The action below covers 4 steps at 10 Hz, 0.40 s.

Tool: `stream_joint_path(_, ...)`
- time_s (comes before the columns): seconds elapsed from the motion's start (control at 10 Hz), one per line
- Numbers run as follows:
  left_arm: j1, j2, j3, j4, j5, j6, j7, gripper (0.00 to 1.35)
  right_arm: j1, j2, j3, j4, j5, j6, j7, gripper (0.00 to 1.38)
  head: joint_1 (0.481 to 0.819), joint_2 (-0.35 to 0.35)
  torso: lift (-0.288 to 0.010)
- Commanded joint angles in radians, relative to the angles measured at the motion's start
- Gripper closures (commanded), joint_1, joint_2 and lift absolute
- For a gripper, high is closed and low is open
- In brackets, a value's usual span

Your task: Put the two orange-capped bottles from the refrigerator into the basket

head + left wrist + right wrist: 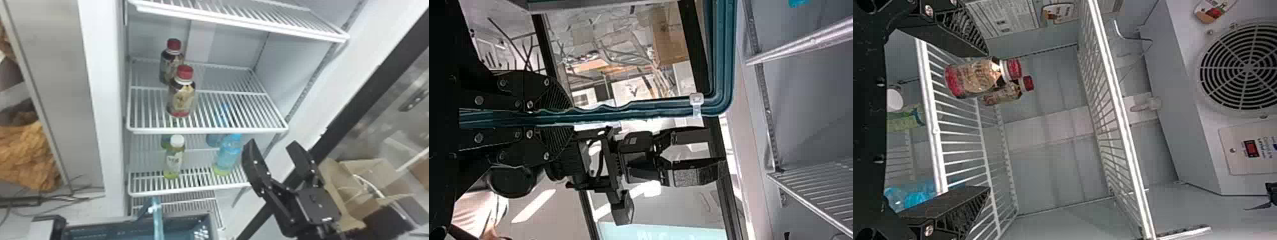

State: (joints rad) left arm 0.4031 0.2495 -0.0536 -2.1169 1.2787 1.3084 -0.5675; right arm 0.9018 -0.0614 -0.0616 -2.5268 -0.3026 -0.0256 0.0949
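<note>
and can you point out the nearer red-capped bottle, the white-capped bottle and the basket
Nearer red-capped bottle [183, 96]: head view, on its label
White-capped bottle [174, 161]: head view, on its label
Basket [185, 224]: head view, on its inner wall

Looks like a lab or workshop, can't tell which: fridge [103, 127] with wire racks [207, 130], open cardboard box [333, 191], loose dark cables [57, 197].

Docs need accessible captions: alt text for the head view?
Two red-capped bottles stand one behind the other on a refrigerator shelf, above a shelf with a green bottle and a blue bottle. The right gripper, open and empty, is at lower right; a blue basket sits at the bottom edge.
</note>
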Motion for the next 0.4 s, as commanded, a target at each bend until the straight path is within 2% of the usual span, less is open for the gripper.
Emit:
stream_joint_path(0.0, 0.002, 0.0, 0.0, 0.0, 0.0, 0.0, 0.0, 1.2, -0.001, 0.0, 0.0, -0.002, -0.001, 0.013, 0.0, 0.11, 0.695, -0.35, -0.04)
stream_joint_path(0.3, 0.002, 0.0, 0.0, 0.0, 0.002, 0.0, 0.0, 1.2, -0.001, 0.0, -0.002, -0.005, 0.001, 0.035, 0.0, 0.11, 0.695, -0.35, -0.04)
